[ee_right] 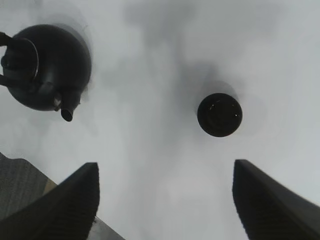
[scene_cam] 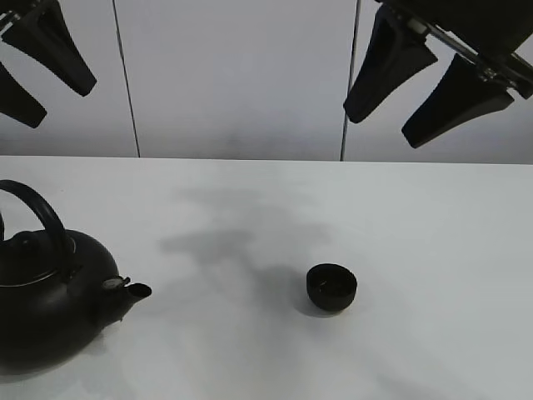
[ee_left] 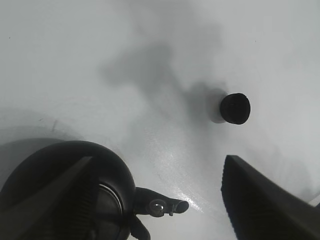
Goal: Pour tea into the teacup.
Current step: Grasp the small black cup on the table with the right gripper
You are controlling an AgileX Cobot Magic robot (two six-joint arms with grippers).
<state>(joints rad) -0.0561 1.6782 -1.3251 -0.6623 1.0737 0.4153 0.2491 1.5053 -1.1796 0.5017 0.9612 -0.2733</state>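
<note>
The small black teacup [scene_cam: 331, 287] stands upright on the white table [scene_cam: 250, 358], right of centre. It also shows in the left wrist view [ee_left: 235, 108] and the right wrist view [ee_right: 219, 114]. The big black teapot [scene_cam: 50, 292] with arched handle stands at the front left, spout [scene_cam: 133, 292] pointing toward the cup. My left gripper [scene_cam: 60, 104] hangs open and empty high above the teapot [ee_left: 112, 170]. My right gripper [scene_cam: 383, 127] hangs open and empty high above the cup. No tea trickle is visible.
A white panelled wall [scene_cam: 233, 75] rises behind the table's back edge. The arms cast soft shadows [scene_cam: 216, 242] on the table between teapot and cup. In the right wrist view the teapot [ee_right: 47, 65] is well apart from the cup.
</note>
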